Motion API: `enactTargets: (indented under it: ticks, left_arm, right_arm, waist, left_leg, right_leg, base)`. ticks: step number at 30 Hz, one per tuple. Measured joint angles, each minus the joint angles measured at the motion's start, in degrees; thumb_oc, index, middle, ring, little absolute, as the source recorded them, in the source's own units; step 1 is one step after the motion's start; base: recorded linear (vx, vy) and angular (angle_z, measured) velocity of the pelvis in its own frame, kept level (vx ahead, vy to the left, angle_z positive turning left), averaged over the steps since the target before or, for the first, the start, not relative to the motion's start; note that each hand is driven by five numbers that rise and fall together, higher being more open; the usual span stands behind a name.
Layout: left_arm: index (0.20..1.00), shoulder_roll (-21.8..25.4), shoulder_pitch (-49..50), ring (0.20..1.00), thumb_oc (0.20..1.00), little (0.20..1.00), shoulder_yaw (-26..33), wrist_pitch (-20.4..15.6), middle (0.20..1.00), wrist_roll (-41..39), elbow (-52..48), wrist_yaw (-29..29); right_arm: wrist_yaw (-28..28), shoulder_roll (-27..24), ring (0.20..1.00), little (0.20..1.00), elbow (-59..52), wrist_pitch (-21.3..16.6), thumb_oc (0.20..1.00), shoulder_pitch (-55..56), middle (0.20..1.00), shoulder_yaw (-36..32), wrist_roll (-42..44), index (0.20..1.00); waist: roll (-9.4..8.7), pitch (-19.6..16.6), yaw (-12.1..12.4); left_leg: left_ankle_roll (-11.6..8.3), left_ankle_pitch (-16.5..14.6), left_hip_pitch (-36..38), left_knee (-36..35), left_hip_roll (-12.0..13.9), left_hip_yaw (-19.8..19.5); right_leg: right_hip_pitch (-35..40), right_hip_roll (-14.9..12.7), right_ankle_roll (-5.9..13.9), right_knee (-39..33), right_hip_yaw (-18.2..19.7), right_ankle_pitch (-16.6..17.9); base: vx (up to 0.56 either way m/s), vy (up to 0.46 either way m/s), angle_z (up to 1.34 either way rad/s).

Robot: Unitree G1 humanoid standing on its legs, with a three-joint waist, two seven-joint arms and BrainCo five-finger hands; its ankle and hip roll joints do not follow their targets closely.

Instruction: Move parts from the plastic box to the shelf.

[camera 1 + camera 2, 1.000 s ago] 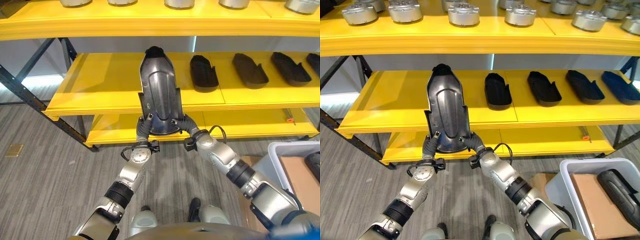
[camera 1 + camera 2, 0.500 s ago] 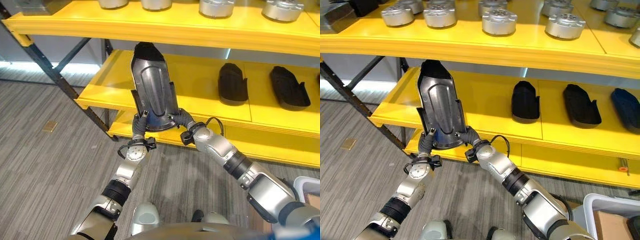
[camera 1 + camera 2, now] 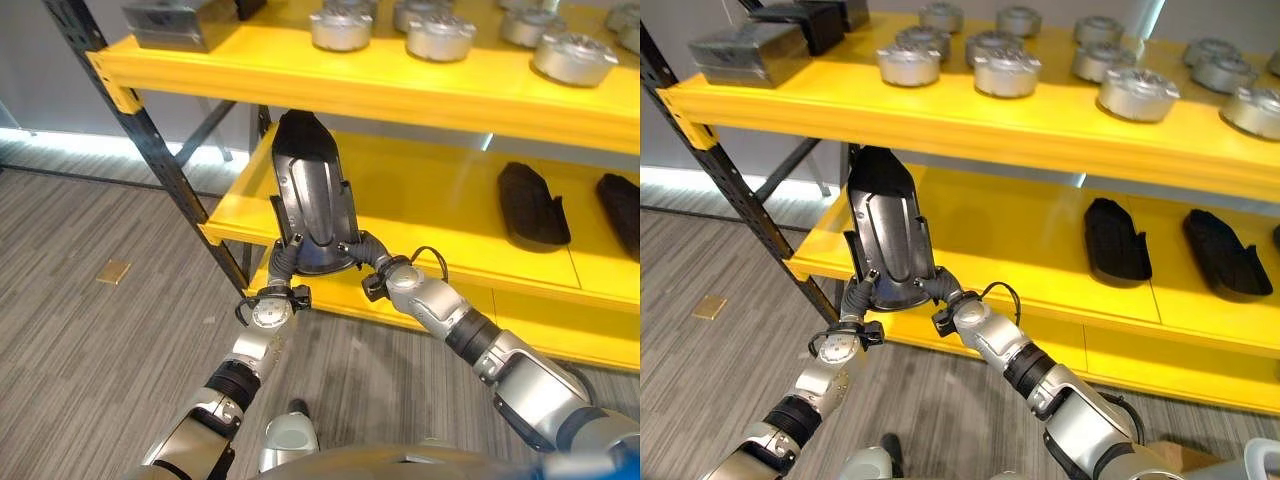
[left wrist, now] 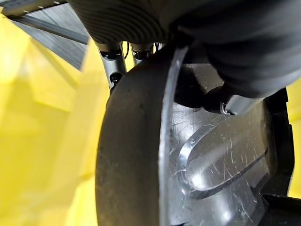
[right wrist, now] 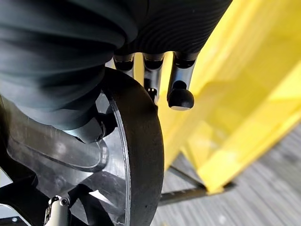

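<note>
A large dark grey shell part (image 3: 310,195) stands upright in front of the left end of the yellow middle shelf (image 3: 430,215), its narrow tip just under the upper shelf's edge. My left hand (image 3: 282,262) and right hand (image 3: 368,250) are each shut on its rounded lower rim, one at either side. In the left wrist view the thumb (image 4: 225,101) presses the part's glossy inner face (image 4: 211,160) and the fingers (image 4: 110,61) lie behind the rim. The right wrist view shows fingers (image 5: 181,89) behind the rim (image 5: 141,141).
The rack's dark upright post (image 3: 165,165) stands just left of the part. The upper shelf (image 3: 300,70) carries silver round parts (image 3: 440,35) and a dark metal block (image 3: 180,22). Black shell parts (image 3: 530,205) lie further right on the middle shelf.
The whole view has shifted left along the rack, so the camera moved. The part stays held in both hands and now stands at the middle shelf's left end, nearer the post.
</note>
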Motion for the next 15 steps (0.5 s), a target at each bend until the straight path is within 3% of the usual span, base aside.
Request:
enactTargets:
  ticks: [1,6,7,10,13,15]
  left_arm:
    - [0.200,0.62,-0.46,0.200,0.200,0.200,-0.08,0.00,0.200,0.11,0.02,-0.04]
    - [0.200,1.28,-1.30,0.200,0.200,0.200,-0.01,1.23,0.200,0.66,-0.04,-0.07]
    - [0.200,1.29,-1.39,0.200,0.200,0.200,0.06,1.68,0.200,0.85,-0.44,-0.09]
    - [0.200,1.37,-1.26,0.200,0.200,0.200,0.15,2.33,0.200,1.11,-1.21,0.01]
    - [0.200,1.55,-1.40,0.200,0.200,0.200,0.27,4.14,0.200,1.21,-2.80,0.66]
    - [0.200,1.59,-1.42,0.200,0.200,0.200,0.23,4.26,0.200,1.21,-2.80,0.72]
  right_arm:
    - [-1.24,0.82,0.200,0.200,0.00,-0.19,0.200,0.05,0.200,-0.31,-0.12,0.200]
    - [-2.99,1.33,0.200,0.200,-0.04,-0.42,0.200,-0.06,0.200,-0.01,0.05,0.200]
    - [-3.01,1.31,0.200,0.200,-0.04,-0.43,0.200,-0.05,0.200,-0.20,0.05,0.200]
    - [-3.07,1.18,0.200,0.200,-0.59,-0.55,0.200,0.37,0.200,-0.36,0.02,0.200]
    - [-3.17,1.32,0.200,0.200,-0.87,-0.54,0.200,0.47,0.200,-1.14,-0.01,0.200]
    - [-3.47,1.35,0.200,0.200,-0.86,-0.54,0.200,0.48,0.200,-1.60,0.04,0.200]
  waist:
    - [-1.19,-0.29,0.86]
    - [-0.95,0.29,1.10]
    - [-0.66,0.54,1.02]
    - [-0.95,0.41,0.77]
    - [-1.59,0.03,0.21]
    - [-1.64,0.00,-0.29]
  left_leg:
    - [-0.09,-1.09,0.24,0.43,-0.82,0.98]
    - [1.01,-3.59,2.22,0.86,0.30,6.74]
    - [1.20,-3.70,3.72,-0.43,0.50,8.18]
    - [1.21,-3.70,5.29,-2.20,0.53,11.17]
    - [0.67,-4.24,5.24,-2.66,-0.34,11.98]
    - [0.06,-4.22,5.25,-2.56,-0.33,10.85]
  right_leg:
    - [-1.50,0.65,-1.61,0.58,-3.21,-0.13]
    - [-8.10,-1.54,-1.54,8.23,-4.54,6.64]
    - [-8.98,-1.72,-0.73,8.66,-4.56,6.07]
    - [-9.37,0.15,-0.18,-3.07,-8.31,5.67]
    - [-10.89,-1.76,3.25,-11.87,-7.64,8.90]
    - [-11.77,-3.34,3.82,-12.37,-5.87,10.51]
  base:
    - [0.14,0.354,-0.20]
    - [0.12,0.136,-0.64]
    - [0.10,-0.038,-0.59]
    - [0.12,-0.124,-0.35]
    - [0.10,-0.160,-0.10]
    - [0.11,-0.250,0.07]
